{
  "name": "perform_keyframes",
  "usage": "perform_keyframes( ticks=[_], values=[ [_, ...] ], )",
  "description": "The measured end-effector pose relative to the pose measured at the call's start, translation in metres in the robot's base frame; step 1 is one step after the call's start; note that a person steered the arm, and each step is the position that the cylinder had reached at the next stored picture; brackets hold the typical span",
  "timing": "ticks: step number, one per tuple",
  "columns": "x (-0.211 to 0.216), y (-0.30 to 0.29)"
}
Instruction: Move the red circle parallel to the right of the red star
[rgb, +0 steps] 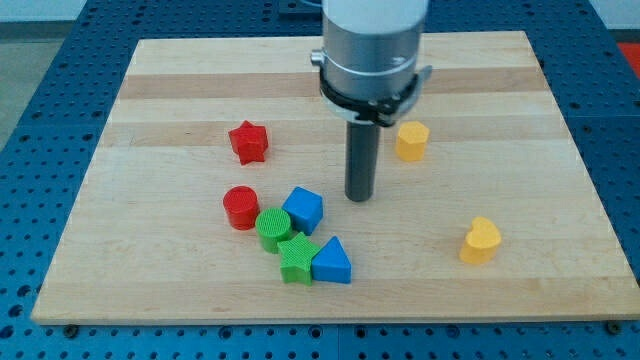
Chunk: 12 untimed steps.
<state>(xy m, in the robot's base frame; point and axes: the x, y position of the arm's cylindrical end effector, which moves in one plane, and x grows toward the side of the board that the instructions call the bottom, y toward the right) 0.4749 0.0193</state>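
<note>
The red circle (240, 207) is a short red cylinder left of the board's middle. The red star (248, 141) sits above it, a short way toward the view's top. My tip (360, 197) is the lower end of the dark rod, on the board right of the red circle and just right of the blue cube (303, 209). The tip touches no block. The red circle touches or nearly touches the green circle (272, 228) at its lower right.
A green star (295, 260) and a blue triangle (331, 262) lie below the green circle. A yellow hexagon (411, 140) sits right of the rod. A yellow heart (481, 240) lies at the lower right. The wooden board (160, 90) rests on a blue perforated table.
</note>
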Motion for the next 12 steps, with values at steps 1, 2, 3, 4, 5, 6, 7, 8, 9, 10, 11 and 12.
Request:
perform_keyframes(
  ticks=[1,2,3,4,5,6,7,8,9,10,11,12],
  values=[
    [-0.036,-0.037],
    [-0.070,-0.075],
    [-0.114,-0.117],
    [-0.153,-0.153],
    [-0.141,-0.207],
    [-0.045,-0.249],
    [0.065,-0.262],
    [0.081,-0.263],
    [0.078,-0.254],
    [0.063,-0.204],
    [0.063,-0.192],
    [0.075,-0.175]
  ],
)
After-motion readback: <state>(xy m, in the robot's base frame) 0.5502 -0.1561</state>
